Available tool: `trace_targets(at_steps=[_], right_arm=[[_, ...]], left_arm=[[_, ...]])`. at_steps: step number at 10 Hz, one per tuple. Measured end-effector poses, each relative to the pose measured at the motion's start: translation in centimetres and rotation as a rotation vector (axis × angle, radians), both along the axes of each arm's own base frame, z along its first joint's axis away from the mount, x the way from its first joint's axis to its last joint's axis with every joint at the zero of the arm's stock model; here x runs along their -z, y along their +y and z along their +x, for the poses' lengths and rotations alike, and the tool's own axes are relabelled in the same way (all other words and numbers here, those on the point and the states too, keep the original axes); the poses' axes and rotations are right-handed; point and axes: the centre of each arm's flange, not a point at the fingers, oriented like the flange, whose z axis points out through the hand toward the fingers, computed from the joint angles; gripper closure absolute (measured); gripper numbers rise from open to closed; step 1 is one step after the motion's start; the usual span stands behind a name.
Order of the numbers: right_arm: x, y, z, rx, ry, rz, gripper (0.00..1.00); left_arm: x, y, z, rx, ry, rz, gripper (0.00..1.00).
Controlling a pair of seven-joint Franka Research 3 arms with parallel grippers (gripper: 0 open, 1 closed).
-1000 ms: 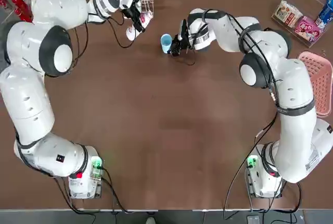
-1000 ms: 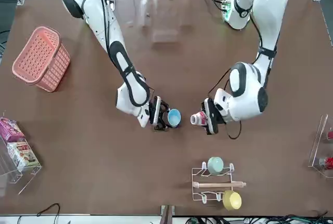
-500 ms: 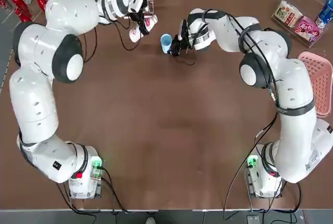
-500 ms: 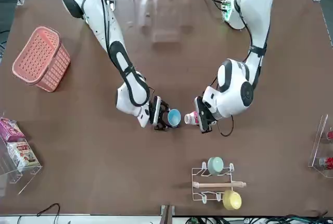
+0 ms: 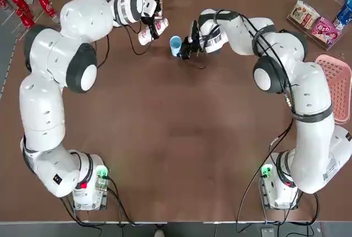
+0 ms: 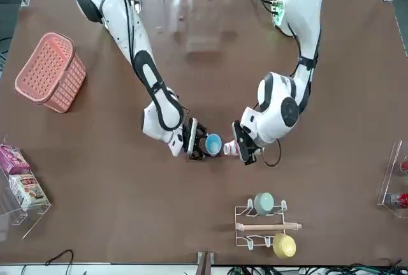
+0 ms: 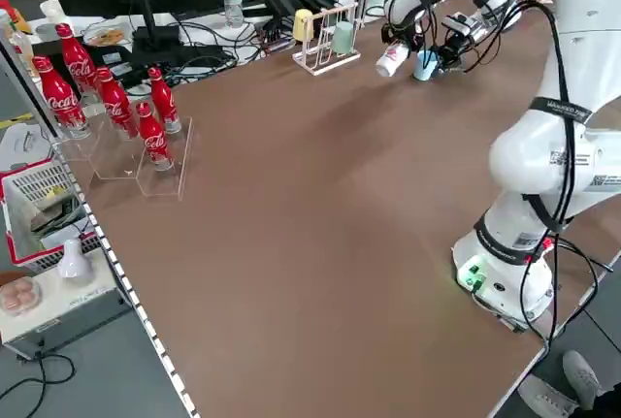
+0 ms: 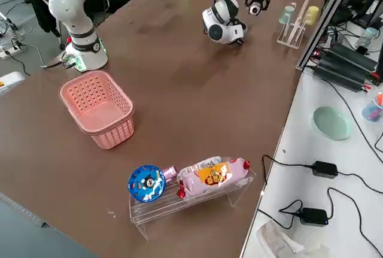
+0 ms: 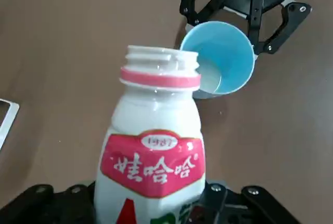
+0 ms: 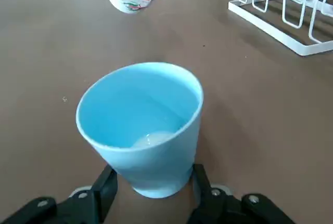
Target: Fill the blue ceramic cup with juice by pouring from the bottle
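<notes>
The blue ceramic cup (image 5: 175,45) stands upright at the far middle of the table, with my right gripper (image 5: 185,48) shut on its lower part. In the right wrist view its fingers (image 10: 105,183) press both sides of the cup (image 10: 140,130), which holds a little whitish liquid at the bottom. My left gripper (image 5: 147,26) is shut on the bottle (image 5: 156,27), a slim white one with a red label. The bottle (image 9: 156,156) is uncapped and tilted, its open mouth just beside the cup's rim (image 9: 221,57). In the front view the bottle (image 6: 231,148) almost touches the cup (image 6: 213,143).
A white wire rack (image 6: 262,225) with a mint-green cup and a yellow cup stands close behind the bottle. Red cola bottles (image 7: 116,103) are at the far left corner, a pink basket (image 6: 51,71) at the right edge, and a clear tray of snack packs (image 5: 314,21) at the far right.
My left arm has carried the tilted bottle to the right, closing the gap to the cup. The right gripper and the cup have stayed in place.
</notes>
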Motion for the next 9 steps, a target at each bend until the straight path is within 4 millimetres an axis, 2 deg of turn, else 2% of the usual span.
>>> trace_targets(at_steps=[6, 9], right_arm=[[0.0, 0.0, 0.0, 0.001, 0.0, 0.0, 0.34], [0.0, -0.1, 0.1, 0.003, 0.0, 0.0, 0.35]], left_arm=[[-0.2, -4.1, -0.6, -0.003, -0.034, 0.1, 0.5], [-0.1, -4.8, -1.0, 0.03, -0.058, 0.16, 0.5]])
